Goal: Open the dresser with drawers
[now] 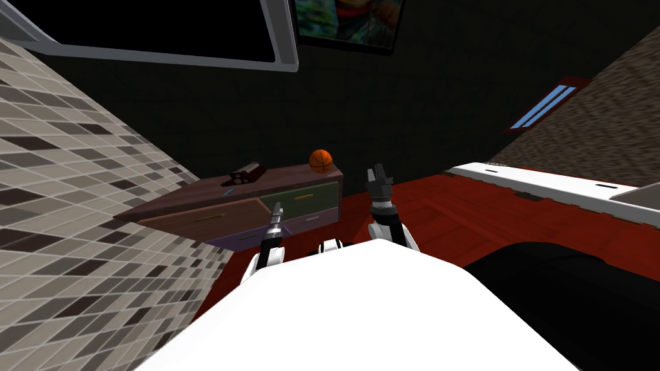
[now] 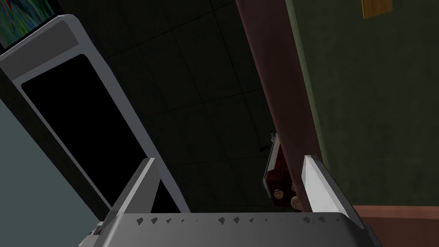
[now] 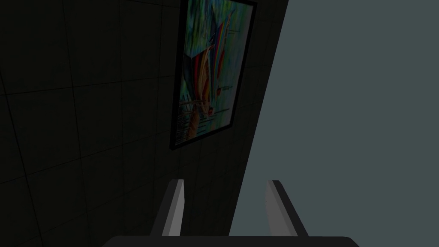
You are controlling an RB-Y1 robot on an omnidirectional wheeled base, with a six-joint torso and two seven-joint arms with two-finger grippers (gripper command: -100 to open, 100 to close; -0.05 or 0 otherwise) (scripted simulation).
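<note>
Dresser (image 1: 213,222) at our 11 o'clock, drawers (image 1: 300,198) look shut; our left gripper (image 1: 278,207) at its front, fingers apart; right gripper (image 1: 380,175) at 12 o'clock, fingers apart.

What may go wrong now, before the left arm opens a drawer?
1. The open left gripper points past the dresser's top edge, away from the yellow handle; closing here would probably grasp nothing.
2. The red wheeled thing is well beyond the fingers, on the dresser top; a sweep there might knock it.
3. A jolt might roll the ball off.
</note>
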